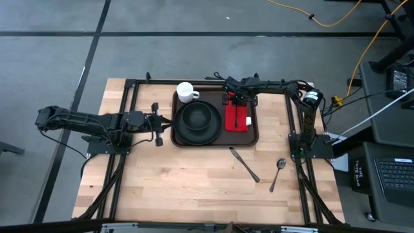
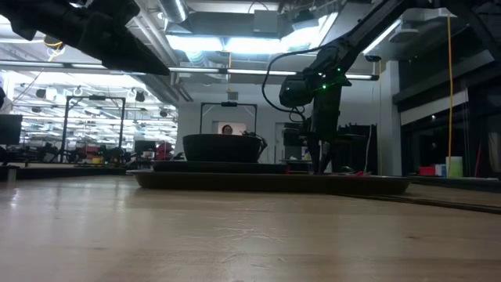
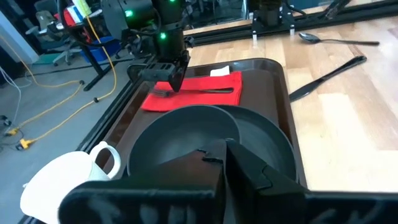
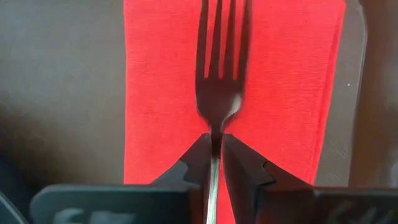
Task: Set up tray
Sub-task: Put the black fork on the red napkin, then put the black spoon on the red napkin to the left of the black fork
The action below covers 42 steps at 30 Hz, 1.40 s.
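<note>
My right gripper (image 4: 215, 149) is pinched on the neck of a fork (image 4: 219, 68), holding it low over the red napkin (image 1: 237, 115) that lies in the right part of the tray (image 1: 253, 133). The tray sits at the far middle of the counter (image 1: 194, 175), already carrying a black plate with a bowl (image 1: 197, 121) and, at its far left corner, a white mug (image 1: 187, 92). I judge the tray stiff and fairly weighty now that it is loaded; its raised rim is the only sensible place to take hold, and a grip on one side alone would tip the dishes, so it is best left where it is. The fork is thin, hard and slick, so a firm pinch near the neck keeps it from swivelling, and the napkin under it is soft and could drag if I scrape it. My right arm reaches in along the far edge of the counter, its wrist bent down over the napkin. My left gripper (image 1: 157, 123) waits just beside the tray's left rim with its fingers pressed together on nothing. A knife (image 1: 244, 164) and a spoon (image 1: 277, 172) lie on the counter nearer than the tray, not yet placed.
</note>
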Tool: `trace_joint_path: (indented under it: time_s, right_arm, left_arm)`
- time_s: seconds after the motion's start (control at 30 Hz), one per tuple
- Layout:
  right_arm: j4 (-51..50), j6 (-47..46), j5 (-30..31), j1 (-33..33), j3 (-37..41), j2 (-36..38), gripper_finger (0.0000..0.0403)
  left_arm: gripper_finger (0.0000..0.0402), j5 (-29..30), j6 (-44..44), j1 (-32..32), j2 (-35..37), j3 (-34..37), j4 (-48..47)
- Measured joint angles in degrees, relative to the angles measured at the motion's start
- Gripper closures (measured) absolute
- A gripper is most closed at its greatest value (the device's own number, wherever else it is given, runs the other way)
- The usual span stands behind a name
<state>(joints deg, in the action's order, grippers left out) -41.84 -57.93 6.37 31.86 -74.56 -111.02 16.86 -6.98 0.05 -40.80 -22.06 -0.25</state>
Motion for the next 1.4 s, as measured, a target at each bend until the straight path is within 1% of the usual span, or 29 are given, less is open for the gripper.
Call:
trace_joint_path:
  time_s: [0.2, 0.33, 0.67, 0.8, 1.03, 1.13, 1.27, 1.4]
  right_arm:
    - [0.02, -0.05, 0.08, 0.00, 0.00, 0.00, 0.0324]
    - [0.02, 0.74, 0.20, 0.00, 0.00, 0.00, 0.0312]
    - [-0.29, 4.37, -0.04, 0.00, 0.00, 1.01, 0.0312]
    - [-0.29, 5.07, -0.02, 0.00, 0.00, 3.26, 0.0313]
    - [-0.61, 10.42, 0.02, -0.40, -0.02, 8.76, 0.0313]
    - [-0.74, 12.34, 2.46, -1.86, -0.02, 11.21, 0.0313]
    - [-2.69, 13.34, 8.48, -5.09, -0.02, 14.54, 0.0313]
    - [-5.76, 13.11, 13.25, -9.57, -0.04, 17.18, 0.0313]
  left_arm:
    - [0.0399, 0.00, 0.24, 0.00, -0.02, 0.00, 0.02]
    - [0.0396, 0.00, 0.24, 0.00, -0.01, 0.01, 0.02]
    - [0.0399, 0.00, 0.22, 0.00, -0.02, 0.00, 0.00]
    - [0.0400, 0.02, 0.22, 0.00, -0.02, 0.02, 0.02]
    - [0.0400, -0.01, 0.22, 0.00, 1.44, 0.02, 0.07]
    - [0.0400, -2.08, -0.20, 0.01, 2.77, 0.03, -0.45]
    - [0.0398, -6.94, -0.65, 0.00, 4.57, 0.15, -2.51]
    - [0.0399, -7.78, -1.14, 0.00, 6.67, 0.15, -4.35]
